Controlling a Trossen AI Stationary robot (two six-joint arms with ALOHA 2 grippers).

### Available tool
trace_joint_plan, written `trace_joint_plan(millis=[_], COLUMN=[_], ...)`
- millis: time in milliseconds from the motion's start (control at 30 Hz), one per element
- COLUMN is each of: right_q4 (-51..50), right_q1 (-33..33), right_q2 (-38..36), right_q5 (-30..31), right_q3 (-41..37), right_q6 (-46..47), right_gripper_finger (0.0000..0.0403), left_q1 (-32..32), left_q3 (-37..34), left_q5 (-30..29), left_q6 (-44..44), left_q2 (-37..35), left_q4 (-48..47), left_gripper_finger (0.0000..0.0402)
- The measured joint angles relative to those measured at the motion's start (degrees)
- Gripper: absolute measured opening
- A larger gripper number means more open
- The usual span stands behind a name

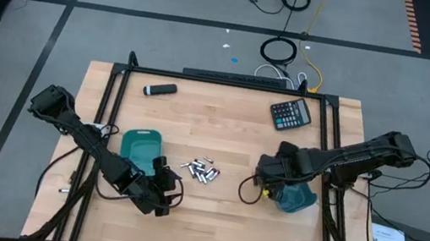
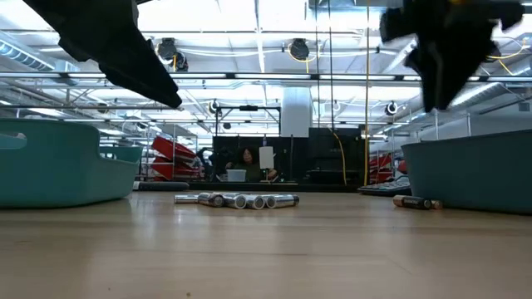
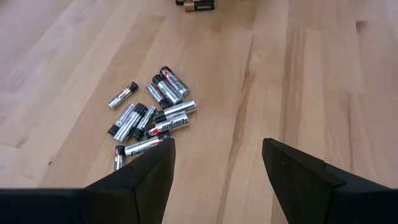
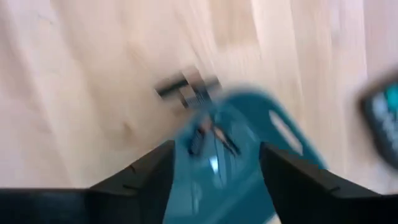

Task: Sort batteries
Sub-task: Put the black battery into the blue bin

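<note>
Batteries (image 1: 199,170) mostly lie heaped at table centre, unsorted. Right tool (image 4: 214,165), fingers apart, hangs over the teal bin (image 1: 297,199) at 3 o'clock, a few cells inside. Left tool (image 3: 217,168), fingers apart and empty, waits at 7 o'clock. Most sorting remains.

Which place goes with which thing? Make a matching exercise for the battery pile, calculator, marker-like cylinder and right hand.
Things:
1. battery pile
2. calculator
3. marker-like cylinder
4. right hand

Places:
A. far edge of the table, right side
B. over the right teal bin
C. table centre, between the two bins
D. far edge of the table, left side

Pairs: 1-C, 2-A, 3-D, 4-B
</note>
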Motion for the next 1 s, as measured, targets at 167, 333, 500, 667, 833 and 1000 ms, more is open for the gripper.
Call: trace_joint_plan(millis=[167, 333, 500, 667, 833, 1000], right_q4=[7.76, 7.65, 3.39, 1.82, 2.45, 4.08], right_q1=[1.65, 1.81, 0.61, -0.65, -2.72, -4.83], right_q2=[4.46, 12.28, 19.75, 24.29, 26.11, 26.73], right_q5=[-1.38, -2.58, -2.68, -3.60, -6.89, -7.06], right_q3=[4.51, 6.57, 8.81, 10.06, 10.06, 10.06], right_q6=[-11.25, -20.57, -25.40, -28.95, -30.43, -31.66], right_gripper_finger=[0.0257, 0.0269, 0.0272, 0.0272, 0.0272, 0.0272], left_q1=[0.00, -0.02, 0.00, 0.28, 0.28, 0.28], left_q3=[0.00, 0.00, 0.00, 0.00, 0.00, 0.00], left_q5=[0.13, 0.15, 0.63, 1.22, 1.24, 1.44], left_q6=[-0.02, -0.13, -0.11, -0.09, -0.05, 0.13], left_q2=[0.00, 0.00, 0.00, 0.00, 0.00, 0.00], left_q4=[0.11, 0.13, 0.11, 0.00, -0.20, -0.28], left_gripper_finger=[0.0253, 0.0253, 0.0253, 0.0253, 0.0253, 0.0253])
